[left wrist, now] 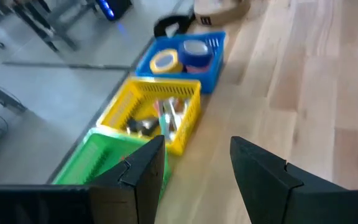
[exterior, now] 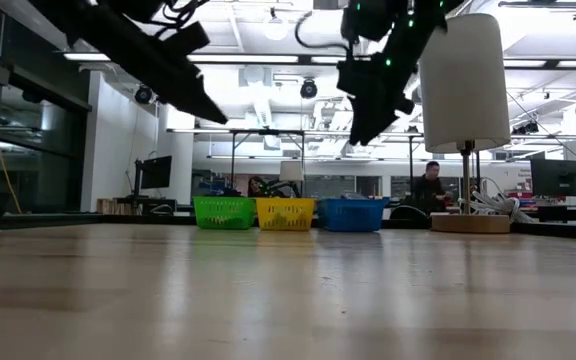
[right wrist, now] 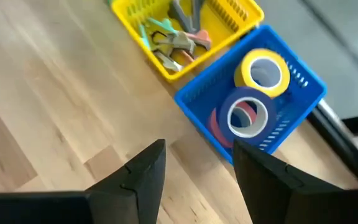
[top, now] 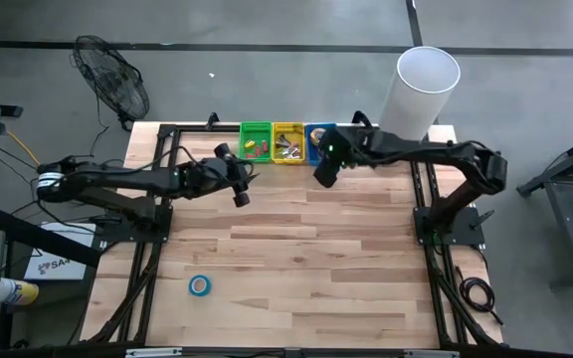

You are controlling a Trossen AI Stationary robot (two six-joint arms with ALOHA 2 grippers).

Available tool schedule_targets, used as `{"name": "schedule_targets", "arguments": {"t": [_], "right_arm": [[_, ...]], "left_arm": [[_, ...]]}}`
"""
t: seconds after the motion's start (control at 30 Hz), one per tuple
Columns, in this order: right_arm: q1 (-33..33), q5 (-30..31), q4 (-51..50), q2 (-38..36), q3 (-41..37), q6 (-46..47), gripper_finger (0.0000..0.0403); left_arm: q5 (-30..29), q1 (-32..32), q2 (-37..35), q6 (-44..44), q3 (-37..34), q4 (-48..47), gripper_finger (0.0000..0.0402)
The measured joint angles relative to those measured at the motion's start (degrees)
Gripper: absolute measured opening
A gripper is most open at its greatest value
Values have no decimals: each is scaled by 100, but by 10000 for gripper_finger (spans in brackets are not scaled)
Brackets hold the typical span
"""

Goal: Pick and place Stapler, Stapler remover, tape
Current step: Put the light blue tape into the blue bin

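Three baskets stand in a row at the table's far edge. The blue basket (right wrist: 197, 99) holds tape rolls: a yellow one (right wrist: 265, 73), a blue one (right wrist: 248, 115) and a pink one beneath. Claw-shaped stapler removers (right wrist: 179, 40) lie in the yellow basket (top: 287, 142). In the green basket (top: 256, 142) are small red pieces; whether they are staplers cannot be told. Another blue tape roll (top: 199, 285) lies flat on the table's near left. My right gripper (right wrist: 197, 174) hangs open above the table beside the blue basket. My left gripper (left wrist: 197, 174) is open, raised before the green basket.
A tall white cylinder on a stand (top: 426, 85) rises at the far right corner behind my right arm. Black frame rails (top: 147, 268) run along both table sides. The wooden table top (top: 306, 259) stretches bare between the baskets and the near edge, apart from the loose roll.
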Motion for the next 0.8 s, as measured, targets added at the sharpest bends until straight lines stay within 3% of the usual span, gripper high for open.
{"name": "schedule_targets", "arguments": {"t": [0.2,0.6,0.8], "right_arm": [[803,782,519,-36,-341,-35,177],[1836,608,2717,-29,-2013,357,177],[2282,658,3425,-29,-2286,427,177]], "left_arm": [[502,0,-462,-428,0,-1209,179],[2443,-22,-818,-1818,0,-4128,179],[2724,-674,-818,-2654,-44,-4703,179]]}}
